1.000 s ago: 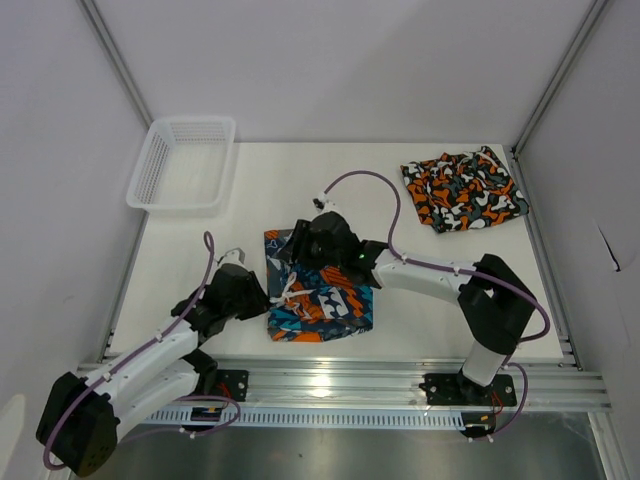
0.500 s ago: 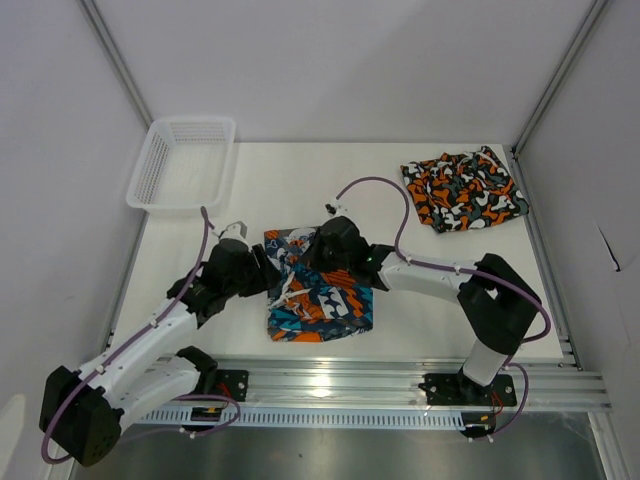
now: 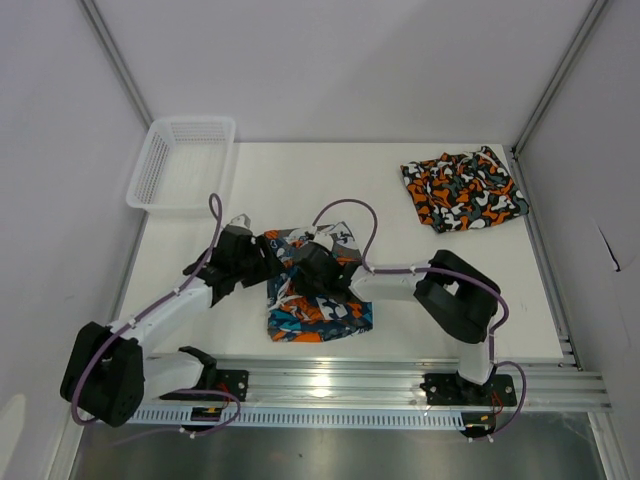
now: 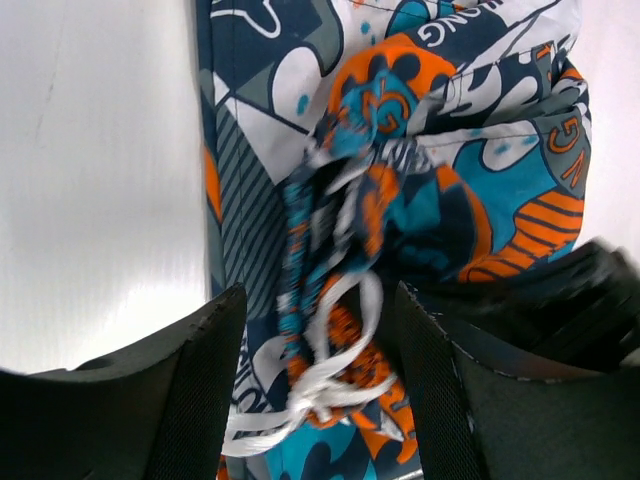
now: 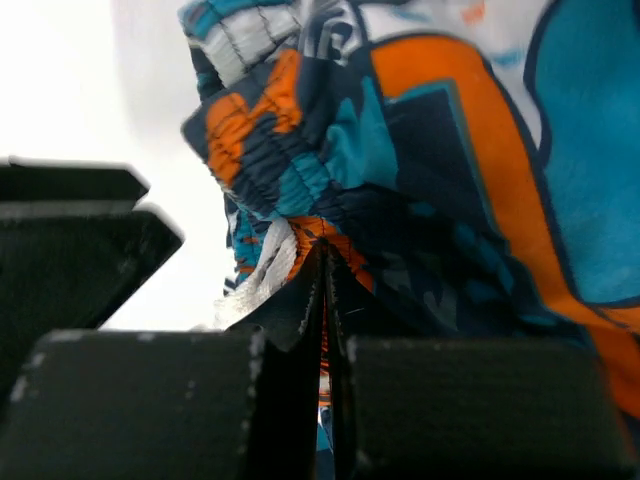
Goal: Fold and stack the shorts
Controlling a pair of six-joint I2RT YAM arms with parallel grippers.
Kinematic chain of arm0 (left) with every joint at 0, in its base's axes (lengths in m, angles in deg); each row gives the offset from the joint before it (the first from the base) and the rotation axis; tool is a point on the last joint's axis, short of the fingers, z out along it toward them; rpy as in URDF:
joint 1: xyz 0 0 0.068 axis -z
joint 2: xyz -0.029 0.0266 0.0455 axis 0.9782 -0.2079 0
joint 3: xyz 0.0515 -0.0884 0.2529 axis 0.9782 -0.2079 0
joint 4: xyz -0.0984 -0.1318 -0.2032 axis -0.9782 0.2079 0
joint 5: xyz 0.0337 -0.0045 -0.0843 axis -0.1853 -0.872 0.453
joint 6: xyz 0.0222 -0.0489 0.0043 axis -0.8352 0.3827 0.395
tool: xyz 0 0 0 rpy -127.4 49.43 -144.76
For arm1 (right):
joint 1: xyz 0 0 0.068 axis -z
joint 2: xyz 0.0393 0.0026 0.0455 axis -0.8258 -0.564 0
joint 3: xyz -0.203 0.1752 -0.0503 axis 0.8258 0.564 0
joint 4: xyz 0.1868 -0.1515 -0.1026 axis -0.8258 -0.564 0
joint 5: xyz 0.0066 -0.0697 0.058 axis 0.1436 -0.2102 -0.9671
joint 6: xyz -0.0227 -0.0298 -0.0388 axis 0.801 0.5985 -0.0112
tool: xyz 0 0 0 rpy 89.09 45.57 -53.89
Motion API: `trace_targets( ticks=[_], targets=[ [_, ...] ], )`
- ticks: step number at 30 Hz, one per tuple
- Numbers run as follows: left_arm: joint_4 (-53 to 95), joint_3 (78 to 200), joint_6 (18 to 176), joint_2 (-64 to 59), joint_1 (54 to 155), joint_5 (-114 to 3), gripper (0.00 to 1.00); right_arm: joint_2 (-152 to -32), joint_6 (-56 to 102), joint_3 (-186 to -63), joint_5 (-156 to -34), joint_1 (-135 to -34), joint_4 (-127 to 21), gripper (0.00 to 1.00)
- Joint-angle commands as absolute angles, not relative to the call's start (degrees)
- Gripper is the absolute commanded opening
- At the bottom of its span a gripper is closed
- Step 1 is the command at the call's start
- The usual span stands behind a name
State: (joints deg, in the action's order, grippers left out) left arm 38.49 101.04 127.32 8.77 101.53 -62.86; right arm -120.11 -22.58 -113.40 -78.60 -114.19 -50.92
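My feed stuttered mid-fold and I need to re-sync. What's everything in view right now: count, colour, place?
cartoon shorts: one, blue-teal, orange and white, bunched at the table's centre front
camouflage shorts: one, orange, black, grey and white, far right of the table
basket: one, white mesh, far left corner
table: one, white
left arm: one, white and black, reaching in from the near left
right arm: one, white and black, reaching in from the near right
left tool: black, open, straddling the cartoon shorts' white drawstring
right tool: black, shut on a fold of the cartoon shorts
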Motion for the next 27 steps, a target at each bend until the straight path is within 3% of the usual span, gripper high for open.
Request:
trace_targets(
  ticks=[1,5,18,21,27],
  targets=[
    [33.3,101.8,126.6,6.5,100.8,-60.8,0.65,-121.3,-24.7,-114.9,-75.3,-116.4,-48.3,0.0],
    [31.7,101.7,126.9,4.5,100.7,-60.4,0.65,-120.3,-24.4,-111.2,-73.4,-118.4,-39.3,0.0],
    [26.3,100.6,125.7,-1.1,100.7,-58.3,0.6,-115.4,-19.4,-108.5,-71.1,-118.4,-34.9,0.0],
    [26.5,100.9,125.2,-2.8,100.7,-59.2,0.51,-116.0,-18.9,-108.6,-73.2,-118.2,-32.8,0.0],
    [28.0,101.5,124.7,-4.0,100.5,-63.5,0.19,-114.0,-18.6,-104.7,-73.4,-118.1,-28.2,0.0]
  ],
)
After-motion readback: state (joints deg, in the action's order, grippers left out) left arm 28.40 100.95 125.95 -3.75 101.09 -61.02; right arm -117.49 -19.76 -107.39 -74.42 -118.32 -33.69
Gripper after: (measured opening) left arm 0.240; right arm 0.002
